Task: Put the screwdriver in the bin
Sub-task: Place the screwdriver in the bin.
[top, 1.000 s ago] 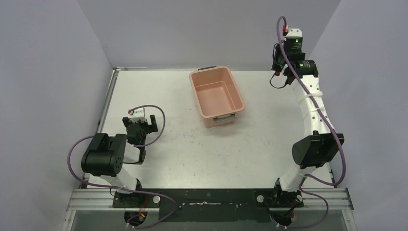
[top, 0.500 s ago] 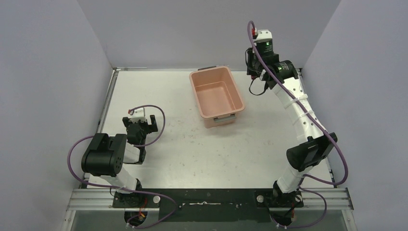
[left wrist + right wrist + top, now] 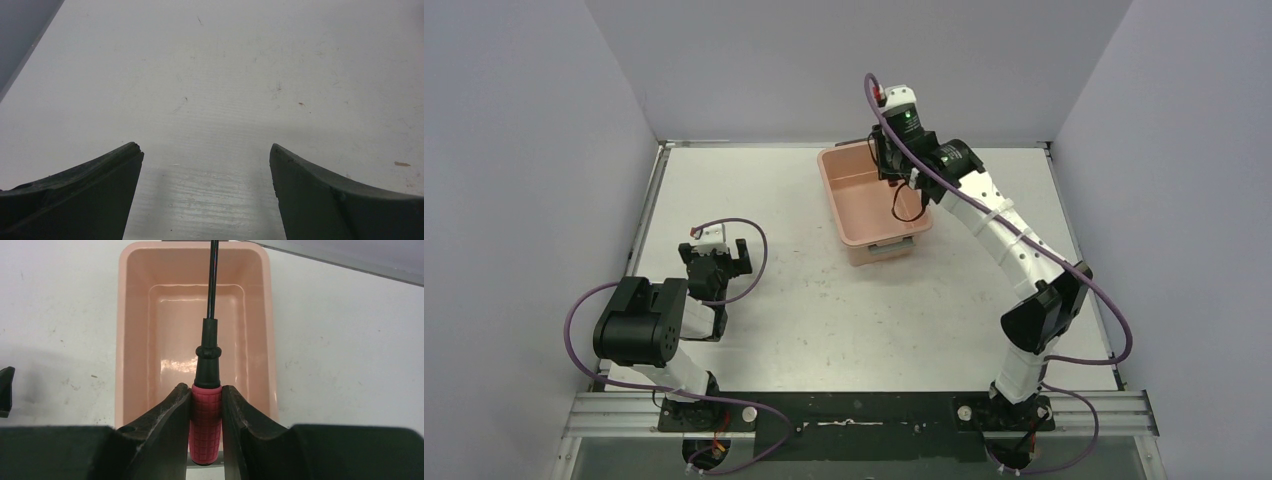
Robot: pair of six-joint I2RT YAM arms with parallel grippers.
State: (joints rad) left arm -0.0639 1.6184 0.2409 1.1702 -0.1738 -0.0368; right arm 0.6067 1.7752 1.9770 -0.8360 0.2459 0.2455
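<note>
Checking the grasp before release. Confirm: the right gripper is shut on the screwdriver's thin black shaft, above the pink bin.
Wrong in one respect: the right gripper is shut on the screwdriver by its red handle, not its shaft, which juts free ahead of the grip. The right wrist view shows it. It is above the pink bin, as stated.

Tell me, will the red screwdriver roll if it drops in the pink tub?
Probably a little: the screwdriver has a round handle and the bin looks glossy. Its ribbed grip likely resists slipping from the right gripper.
</note>
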